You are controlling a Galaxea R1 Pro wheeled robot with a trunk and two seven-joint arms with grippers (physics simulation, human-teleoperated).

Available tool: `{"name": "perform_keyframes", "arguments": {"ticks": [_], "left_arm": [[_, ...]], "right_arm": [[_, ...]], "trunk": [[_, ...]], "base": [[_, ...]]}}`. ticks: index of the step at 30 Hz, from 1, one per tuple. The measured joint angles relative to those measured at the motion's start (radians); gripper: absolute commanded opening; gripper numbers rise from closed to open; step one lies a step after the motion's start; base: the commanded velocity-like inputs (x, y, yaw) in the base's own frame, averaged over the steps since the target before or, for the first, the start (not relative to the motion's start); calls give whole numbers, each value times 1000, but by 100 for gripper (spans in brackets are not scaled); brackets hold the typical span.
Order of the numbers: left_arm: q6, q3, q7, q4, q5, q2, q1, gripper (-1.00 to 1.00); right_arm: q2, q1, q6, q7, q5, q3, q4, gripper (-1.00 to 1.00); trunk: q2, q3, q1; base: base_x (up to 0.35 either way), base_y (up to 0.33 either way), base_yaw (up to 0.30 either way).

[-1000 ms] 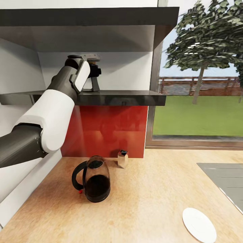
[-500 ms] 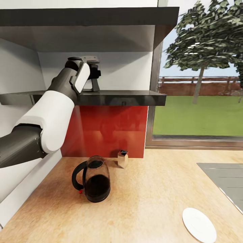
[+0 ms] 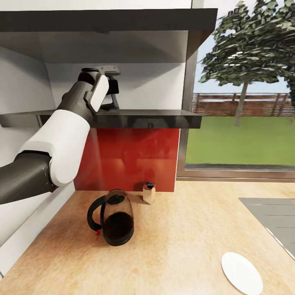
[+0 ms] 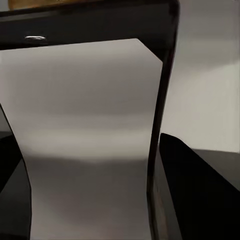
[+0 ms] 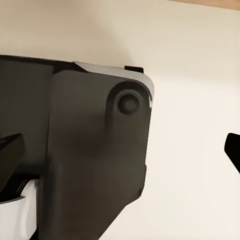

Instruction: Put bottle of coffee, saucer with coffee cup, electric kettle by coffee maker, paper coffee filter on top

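Setting: a home kitchen. Indicators: a wooden countertop (image 3: 184, 246) carrying an electric kettle (image 3: 116, 223) and a white saucer (image 3: 241, 273); a red backsplash (image 3: 135, 159); dark wall shelves (image 3: 143, 119); a window (image 3: 246, 90) facing a lawn, tree and fence.

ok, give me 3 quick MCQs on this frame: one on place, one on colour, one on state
1. Where is the electric kettle?
A. On the shelf
B. On the countertop
C. On the saucer

2. What colour is the wall panel behind the kettle?
A. Red
B. Blue
C. Green

3. What lies on the saucer?
A. A cup
B. A filter
C. Nothing

Answers: 1 B, it stands on the wooden countertop below the shelf. 2 A, the backsplash is red. 3 C, the white saucer is bare.
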Motion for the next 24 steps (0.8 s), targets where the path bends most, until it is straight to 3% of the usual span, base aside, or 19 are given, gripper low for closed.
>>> {"name": "perform_keyframes", "arguments": {"ticks": [24], "left_arm": [[4,-4,29,-4,3,-5,-3,-100]], "right_arm": [[2,0,-1,-3,-4,0,-5,100]], "trunk": [[0,0,0]], "base": [[-1,0,0]]}}
